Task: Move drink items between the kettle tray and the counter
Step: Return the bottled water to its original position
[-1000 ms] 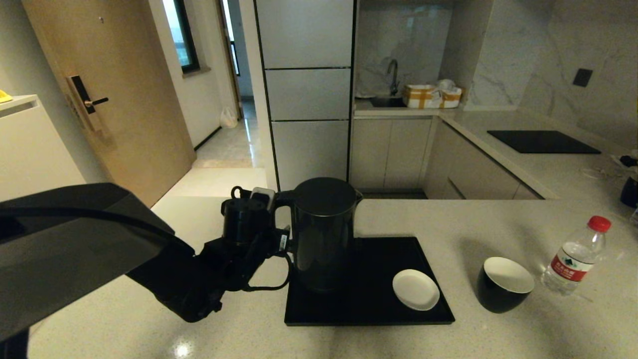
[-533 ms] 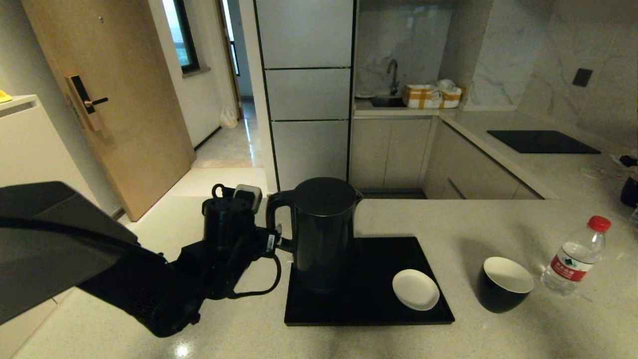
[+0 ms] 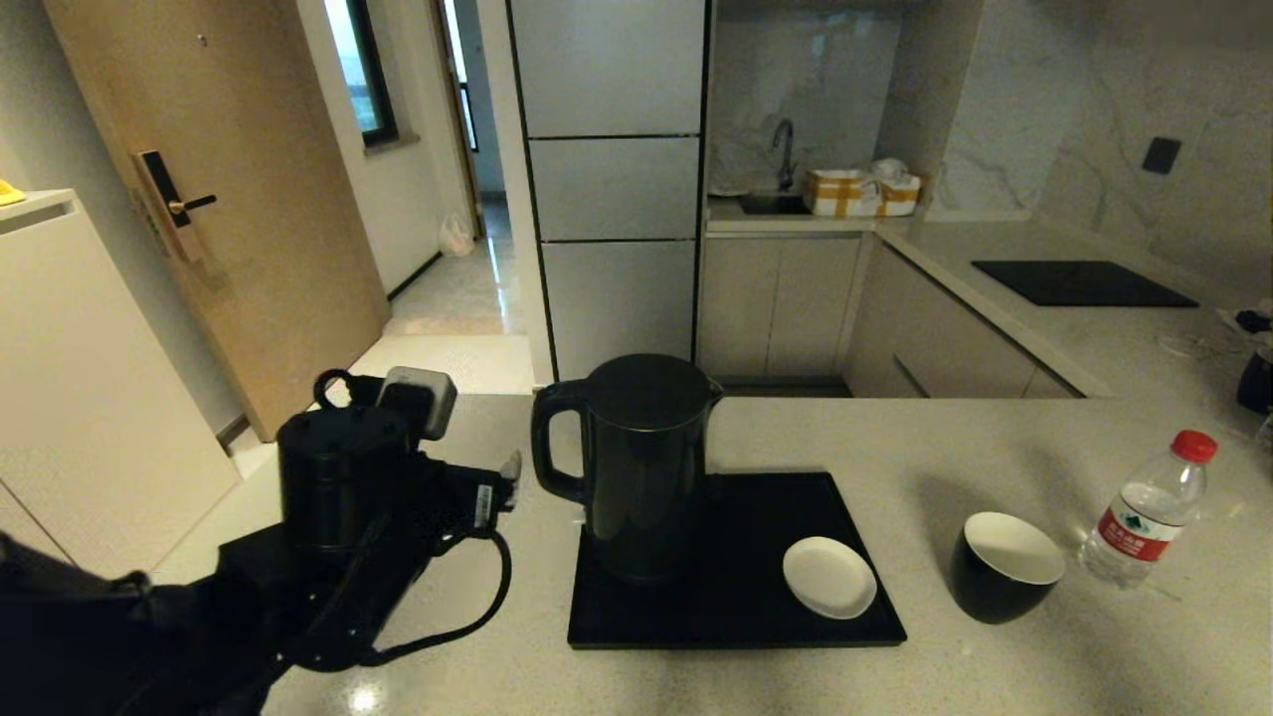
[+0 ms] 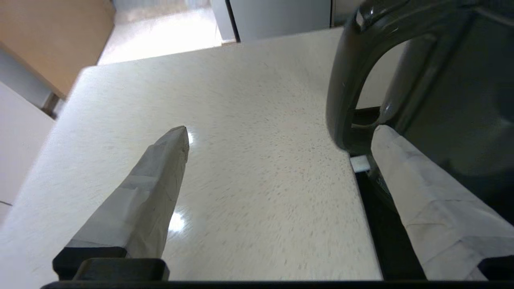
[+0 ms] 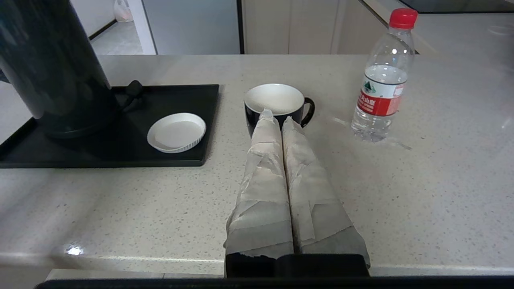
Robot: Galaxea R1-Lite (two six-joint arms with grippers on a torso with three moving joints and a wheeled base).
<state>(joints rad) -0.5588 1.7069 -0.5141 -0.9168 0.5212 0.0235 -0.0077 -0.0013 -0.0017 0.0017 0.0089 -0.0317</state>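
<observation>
The tall black kettle (image 3: 641, 462) stands upright on the left part of the black kettle tray (image 3: 741, 617), its handle (image 3: 547, 447) facing left. My left gripper (image 3: 505, 477) hangs open just left of that handle, touching nothing; in the left wrist view the left gripper (image 4: 281, 132) is above bare counter (image 4: 257, 120) with the kettle handle (image 4: 345, 80) beside one finger. The black cup (image 3: 1004, 567) and the red-capped bottle (image 3: 1144, 512) stand on the counter (image 3: 995, 447) right of the tray. My right gripper (image 5: 279, 117) is shut and empty, pointing at the cup (image 5: 277, 102) from the counter's front edge, with the bottle (image 5: 381, 80) beside it.
A small white saucer (image 3: 829, 577) lies on the tray's right half. A black cooktop panel (image 3: 1084, 283) is set in the far right worktop. A dark object (image 3: 1255, 383) sits at the right edge. The counter's left edge drops to the floor.
My left arm has drawn back leftward and higher, away from the kettle handle it was at a second ago. The kettle, cup, bottle and saucer have not moved.
</observation>
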